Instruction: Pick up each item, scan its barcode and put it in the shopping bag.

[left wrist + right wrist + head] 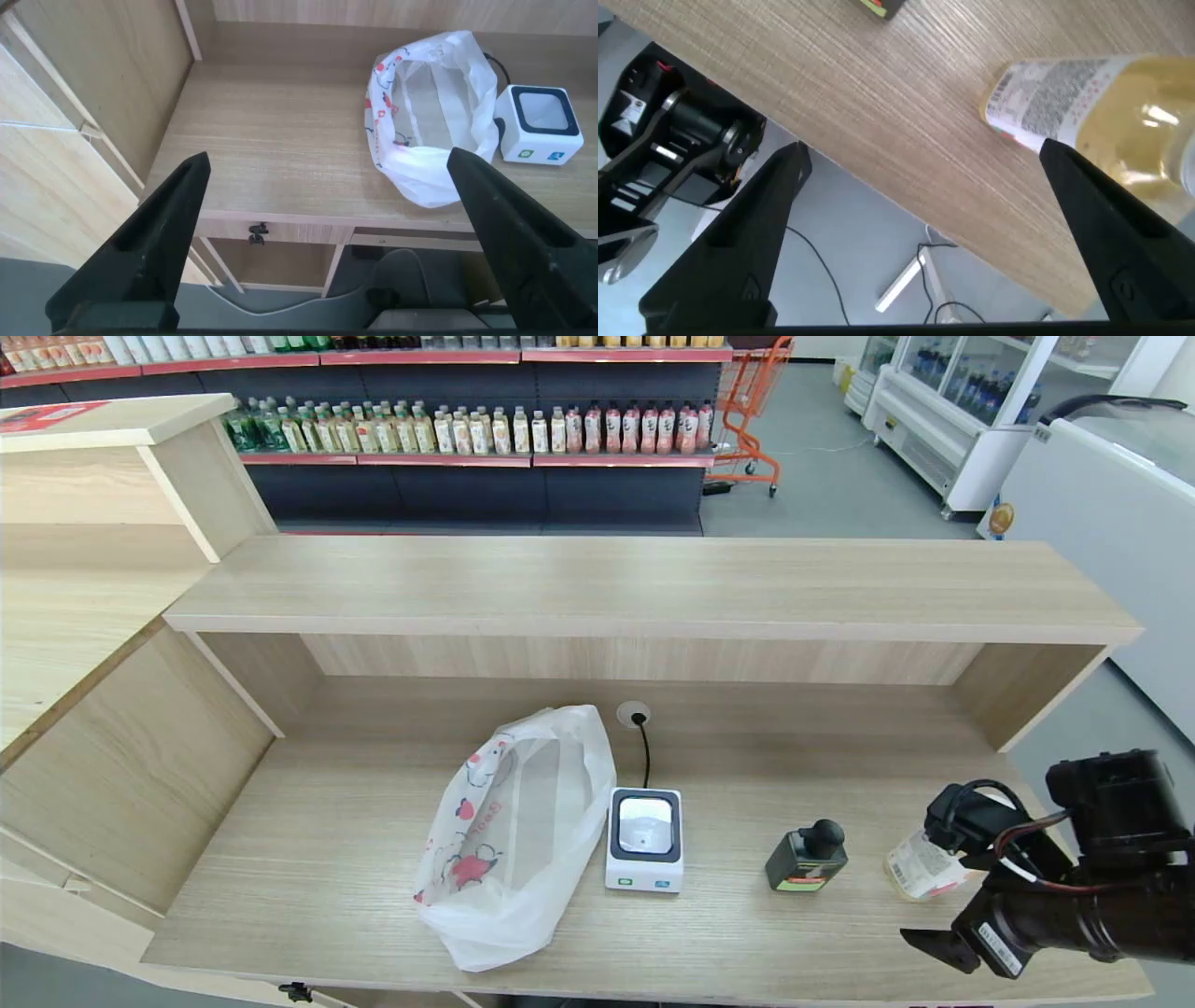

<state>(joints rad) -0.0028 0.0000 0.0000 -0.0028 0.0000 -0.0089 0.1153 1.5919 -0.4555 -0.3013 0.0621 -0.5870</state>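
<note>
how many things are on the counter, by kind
shopping bag: 1
barcode scanner: 1
bottles: 2, a dark bottle and a pale yellow bottle
total: 4

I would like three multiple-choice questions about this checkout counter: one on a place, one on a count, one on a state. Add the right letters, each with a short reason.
1. What stands between the shopping bag and the dark bottle?
A) the barcode scanner
B) a basket
C) a cup

2. How many bottles are on the counter, outside the bag?
A) one
B) two
C) four

3. In what state is the right gripper?
A) open, gripping nothing
B) shut on the bag
C) shut on the scanner

Answers:
1 A: the scanner sits beside the bag, with the dark bottle on its other side.
2 B: the dark bottle stands, and a pale yellow bottle stands near the right gripper.
3 A: its fingers stand wide apart.
</note>
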